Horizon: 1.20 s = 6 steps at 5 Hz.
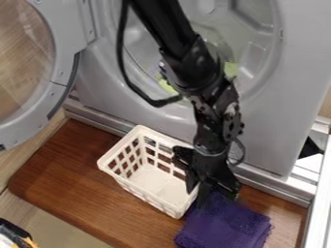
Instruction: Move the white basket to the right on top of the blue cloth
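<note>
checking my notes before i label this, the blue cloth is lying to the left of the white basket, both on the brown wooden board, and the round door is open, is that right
Not quite: the camera view shows the blue cloth to the right of the white basket, not the left. Both are on the brown wooden board, and the round door is open.

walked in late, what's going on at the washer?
A black robot arm is at the white basket, its end effector low at the basket's right side. Can't tell if it has a grip. The basket sits upright on the wooden board, in front of the open washer. The folded blue-purple cloth lies just to its right. Basket isn't on top of the cloth, so the move looks unfinished.
</note>
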Each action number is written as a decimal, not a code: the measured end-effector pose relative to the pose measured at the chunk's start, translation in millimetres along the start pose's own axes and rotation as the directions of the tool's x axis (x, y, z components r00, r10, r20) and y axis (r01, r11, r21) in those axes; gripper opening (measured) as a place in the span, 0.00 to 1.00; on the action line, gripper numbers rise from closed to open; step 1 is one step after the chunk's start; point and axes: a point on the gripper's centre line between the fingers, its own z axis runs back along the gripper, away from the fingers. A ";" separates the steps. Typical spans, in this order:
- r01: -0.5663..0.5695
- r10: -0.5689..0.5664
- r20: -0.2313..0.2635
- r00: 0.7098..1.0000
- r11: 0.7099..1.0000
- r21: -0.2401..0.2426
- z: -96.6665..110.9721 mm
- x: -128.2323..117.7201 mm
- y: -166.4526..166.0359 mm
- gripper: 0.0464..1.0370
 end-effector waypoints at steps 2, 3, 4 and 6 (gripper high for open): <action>-0.063 0.065 -0.023 0.998 0.996 0.067 22.3 -6.5 10.8 0.05; -0.061 0.062 -0.014 0.998 0.997 0.049 42.2 -5.9 -12.5 0.05; -0.065 0.065 -0.008 0.998 0.997 0.047 56.8 -5.7 -36.9 0.05; -0.043 0.042 0.032 0.999 0.999 0.031 65.6 -1.3 -86.2 0.05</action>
